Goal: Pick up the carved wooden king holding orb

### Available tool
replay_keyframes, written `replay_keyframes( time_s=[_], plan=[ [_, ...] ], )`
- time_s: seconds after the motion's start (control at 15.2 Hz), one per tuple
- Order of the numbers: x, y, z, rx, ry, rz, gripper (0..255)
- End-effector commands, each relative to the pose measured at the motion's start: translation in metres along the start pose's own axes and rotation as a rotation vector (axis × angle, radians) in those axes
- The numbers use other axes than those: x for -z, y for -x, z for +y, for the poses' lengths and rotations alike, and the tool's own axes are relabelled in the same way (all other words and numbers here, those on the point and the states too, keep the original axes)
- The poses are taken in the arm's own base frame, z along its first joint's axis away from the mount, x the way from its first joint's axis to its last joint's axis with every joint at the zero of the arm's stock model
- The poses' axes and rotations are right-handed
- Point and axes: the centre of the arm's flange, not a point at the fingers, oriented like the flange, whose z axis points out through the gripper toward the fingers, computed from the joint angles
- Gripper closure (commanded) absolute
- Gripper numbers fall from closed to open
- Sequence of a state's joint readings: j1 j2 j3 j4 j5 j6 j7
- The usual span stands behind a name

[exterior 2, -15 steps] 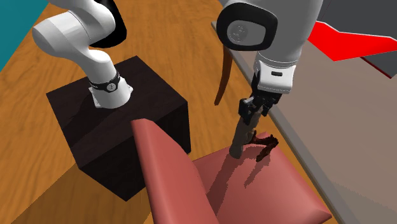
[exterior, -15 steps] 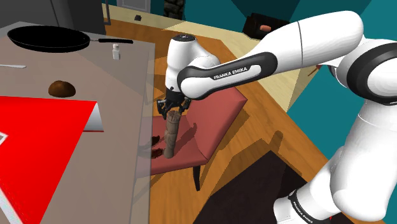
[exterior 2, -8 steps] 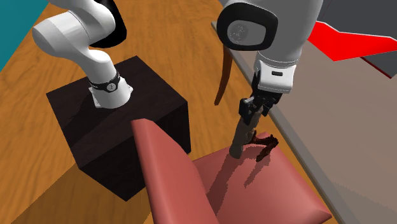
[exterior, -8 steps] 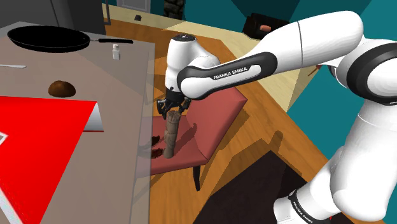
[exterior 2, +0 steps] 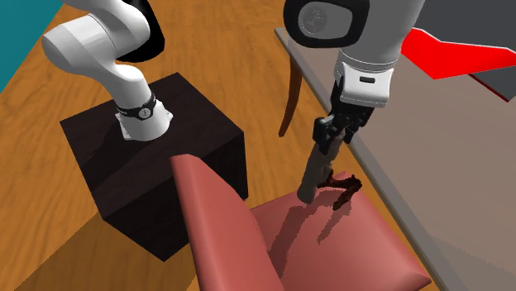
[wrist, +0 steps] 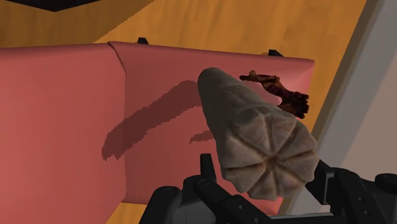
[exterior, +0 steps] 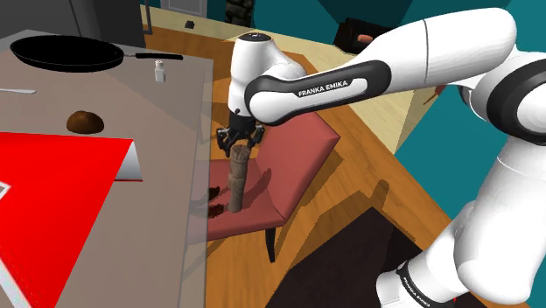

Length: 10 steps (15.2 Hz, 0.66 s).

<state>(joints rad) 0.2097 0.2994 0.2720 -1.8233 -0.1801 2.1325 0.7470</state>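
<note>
The carved wooden king [exterior: 236,181] is a tall brown column with a ribbed crown. It stands nearly upright over the red chair seat [exterior: 293,162], its base at or just above the cushion. My gripper [exterior: 238,143] comes down from above and is shut on its top. In the second exterior view the gripper [exterior 2: 332,135] clasps the king [exterior 2: 315,174] beside the table edge. In the wrist view the king's crown [wrist: 267,153] sits between the fingers [wrist: 207,167], and its shadow falls on the seat [wrist: 63,127].
A small dark red-brown object [exterior 2: 344,186] lies on the seat next to the king. The grey table [exterior: 166,114] holds a red sheet [exterior: 52,184], a black pan [exterior: 66,54], a brown lump [exterior: 84,122] and a small white shaker [exterior: 160,70]. The dark stand [exterior 2: 157,178] is behind the chair back [exterior 2: 223,231].
The arm has risen a little and the gripper, still shut on the king, has drawn it slightly upward and more upright.
</note>
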Motion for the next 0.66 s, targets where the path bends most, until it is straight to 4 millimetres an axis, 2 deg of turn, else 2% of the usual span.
replay_keyframes(
  time_s=[0.0,0.46,0.59],
  plan=[
    [0.011,0.0,0.001,0.0,0.0,0.001,255],
    [0.048,-0.003,0.002,0.0,0.0,0.001,255],
    [0.049,-0.003,0.002,0.0,0.0,0.001,255]
  ],
)
